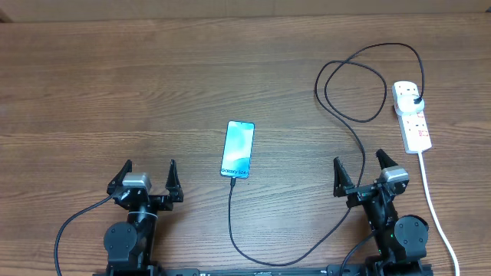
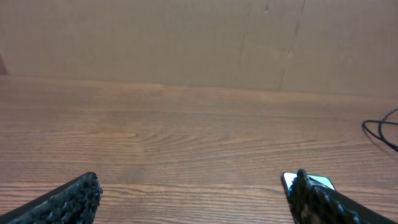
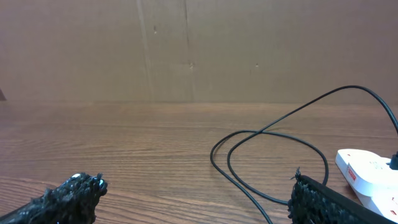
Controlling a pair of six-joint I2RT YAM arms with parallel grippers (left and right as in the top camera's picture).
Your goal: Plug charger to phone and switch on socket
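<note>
Galaxy S24 phone [image 1: 237, 149] face up at the middle of the wooden table [image 1: 115, 77], between and just beyond both arms. Thin charger cable [image 1: 230, 222] from the phone's near edge, curving right, looping, ending at a black plug [image 1: 416, 100] in the white socket strip [image 1: 414, 126], far right. Spread wide and empty: left gripper [image 1: 149, 165] and right gripper [image 1: 357, 158].

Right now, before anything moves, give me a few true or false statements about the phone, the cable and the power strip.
1. The phone lies screen up on the table, between the two arms. True.
2. The power strip lies by the left arm. False: it lies on the right side, beyond the right end effector.
3. The black cable has its plug in the power strip. True.
4. The left end effector grips the cable. False: it is open and empty.
</note>
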